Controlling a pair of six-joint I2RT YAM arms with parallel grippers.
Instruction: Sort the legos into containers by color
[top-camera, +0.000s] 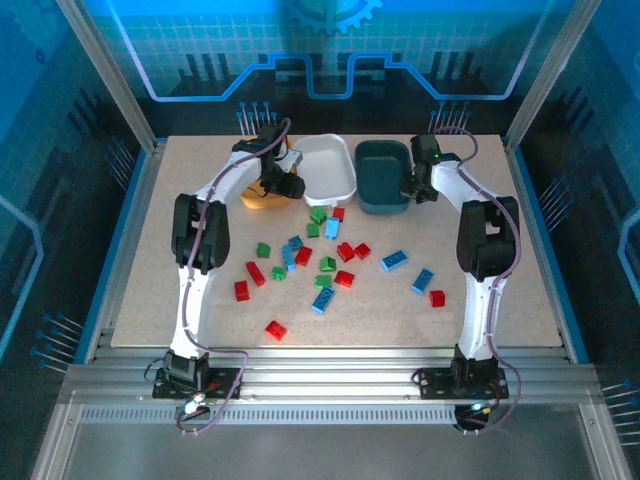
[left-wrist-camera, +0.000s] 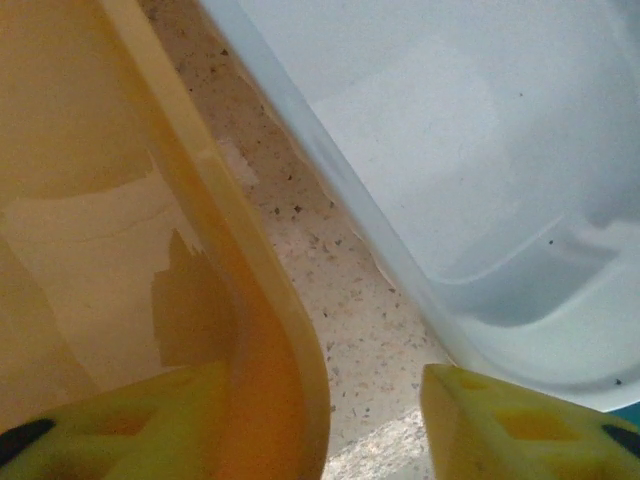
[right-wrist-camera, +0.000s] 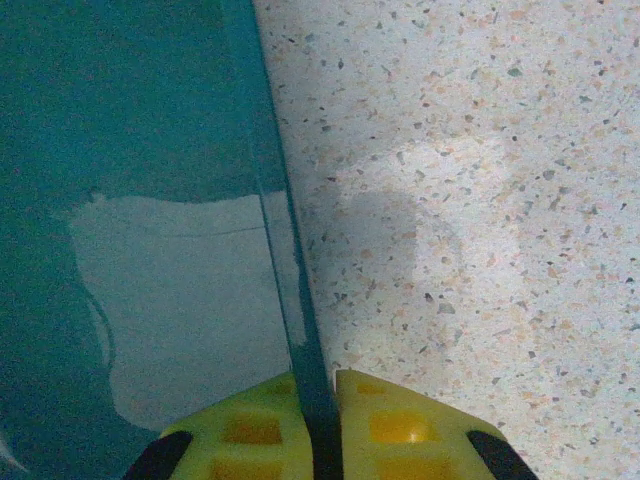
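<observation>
Straddling the side wall of the orange-yellow tray (left-wrist-camera: 250, 300), the left pincer (left-wrist-camera: 325, 425) is seen with its jaws standing well apart. One yellow finger (left-wrist-camera: 120, 425) is lowered inside that tray, close against the inner face of the wall. The other is held across a strip of speckled bench (left-wrist-camera: 330, 290), by the rim of the white tray (left-wrist-camera: 450, 150). Nothing is clamped here, and whether the inner finger touches the wall cannot be told.

Over on the other side, the right pincer (right-wrist-camera: 322, 430) is shut tight on the dark teal tray (right-wrist-camera: 130, 200). The tray's thin right wall is pinched between the two yellow fingers (right-wrist-camera: 240, 430), one placed inside the tray and one outside over the bench. The wall is seen running straight up from between the pads.

From the top camera, the three trays are lined up along the far part of the bench, orange-yellow on the left, white in the middle, dark teal on the right. The white and teal ones are set just beside each other. Both arms are stretched forward to them.

The legos (top-camera: 345, 251) are scattered loose across the middle of the bench, nearer than the trays. Red, green and blue pieces are mixed together there, and a few lie well apart toward the right and near edges.
</observation>
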